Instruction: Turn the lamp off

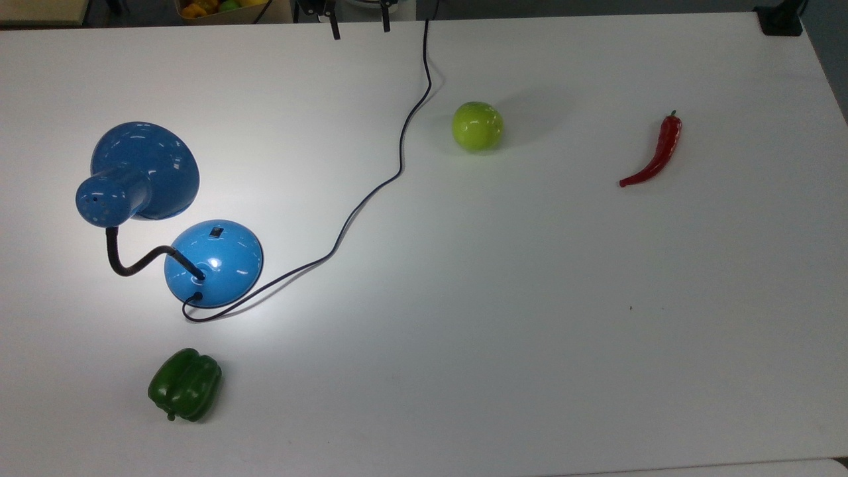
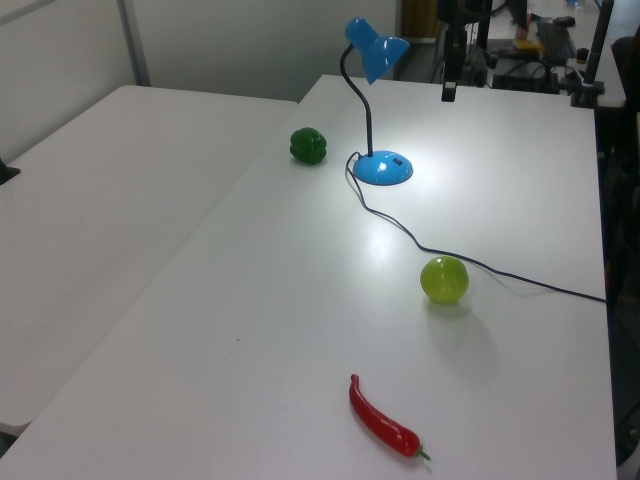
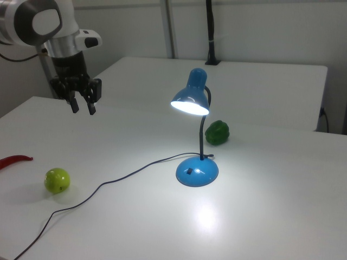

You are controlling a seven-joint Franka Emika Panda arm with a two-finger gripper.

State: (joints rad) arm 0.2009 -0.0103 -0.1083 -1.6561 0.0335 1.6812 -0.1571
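Glossy blue lamp (image 3: pixel 197 138) lit, domed base, flared shade; claw (image 3: pixel 83 106) agape, well apart

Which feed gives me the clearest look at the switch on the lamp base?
The top view: the small black switch sits unobstructed on the upper face of the lamp base. In the right view the switch shows as a small dark mark on the base's near side. In the left view it is a barely visible speck.
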